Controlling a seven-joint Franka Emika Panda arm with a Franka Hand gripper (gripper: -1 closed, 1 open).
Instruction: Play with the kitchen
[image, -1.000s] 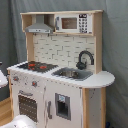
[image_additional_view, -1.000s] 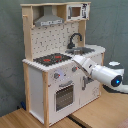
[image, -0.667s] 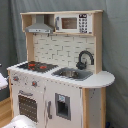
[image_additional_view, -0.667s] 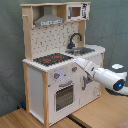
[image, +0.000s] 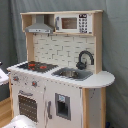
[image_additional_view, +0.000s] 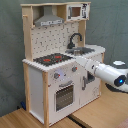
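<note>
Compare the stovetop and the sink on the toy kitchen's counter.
The stovetop is flat and black with red burner rings; the sink is a sunken grey basin. A black faucet curves over the sink; a grey hood hangs above the stovetop. Both are set into the same white counter.

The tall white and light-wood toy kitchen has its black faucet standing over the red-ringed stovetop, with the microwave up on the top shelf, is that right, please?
Not quite: in the first exterior view the black faucet stands behind the sink, beside the stovetop. The microwave does sit on the kitchen's top shelf.
</note>
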